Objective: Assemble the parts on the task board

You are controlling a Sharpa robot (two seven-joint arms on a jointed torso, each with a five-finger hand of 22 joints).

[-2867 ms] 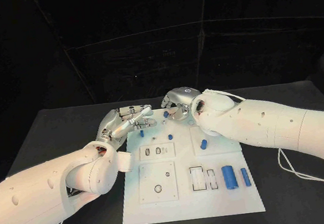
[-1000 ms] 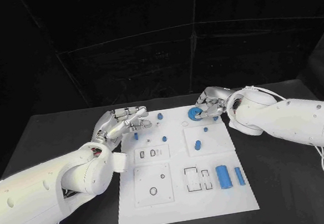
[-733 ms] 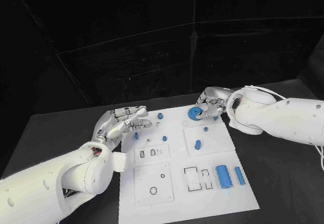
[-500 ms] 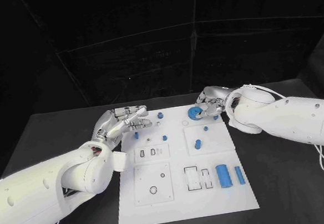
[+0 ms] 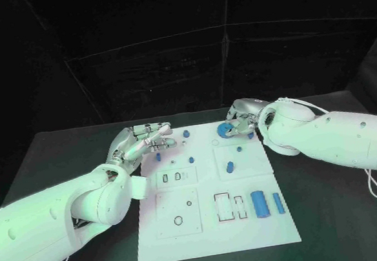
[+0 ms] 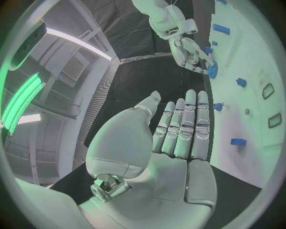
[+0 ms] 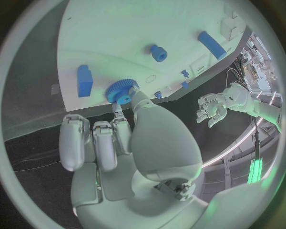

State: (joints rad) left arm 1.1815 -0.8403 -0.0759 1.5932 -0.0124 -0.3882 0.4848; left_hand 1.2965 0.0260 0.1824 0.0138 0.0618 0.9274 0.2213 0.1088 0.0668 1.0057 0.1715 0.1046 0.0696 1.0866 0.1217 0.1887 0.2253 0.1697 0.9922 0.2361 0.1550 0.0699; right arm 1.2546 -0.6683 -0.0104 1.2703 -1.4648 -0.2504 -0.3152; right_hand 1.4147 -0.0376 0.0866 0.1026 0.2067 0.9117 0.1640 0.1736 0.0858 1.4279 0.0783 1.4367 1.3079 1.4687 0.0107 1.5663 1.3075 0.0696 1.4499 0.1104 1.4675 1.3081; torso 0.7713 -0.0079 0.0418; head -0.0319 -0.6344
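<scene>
The white task board [image 5: 216,231] lies in the middle of the table. My right hand [image 5: 245,119] is over the board's far right corner and pinches a blue gear [image 5: 228,130] between thumb and a finger; the right wrist view shows the gear [image 7: 122,90] at those fingertips [image 7: 119,112], close above the board's edge. My left hand [image 5: 141,140] hovers at the board's far left corner, holding nothing, with its fingers [image 6: 186,125] straight and apart. Two blue cylinders [image 5: 260,205] lie on the board's near right part.
Small blue pegs [image 5: 186,133] stand on the far part of the board, and an oblong blue piece [image 5: 231,166] lies mid-right. Beside the gear sit a blue block [image 7: 85,80] and a blue knob [image 7: 158,52]. Rectangular slots [image 5: 225,207] and a ring recess [image 5: 179,221] mark the near half.
Since the earliest frame my right hand has drawn away from the left hand, rightward, and the blue gear now shows in its fingertips. Over the last second it barely moved. The left hand held still.
</scene>
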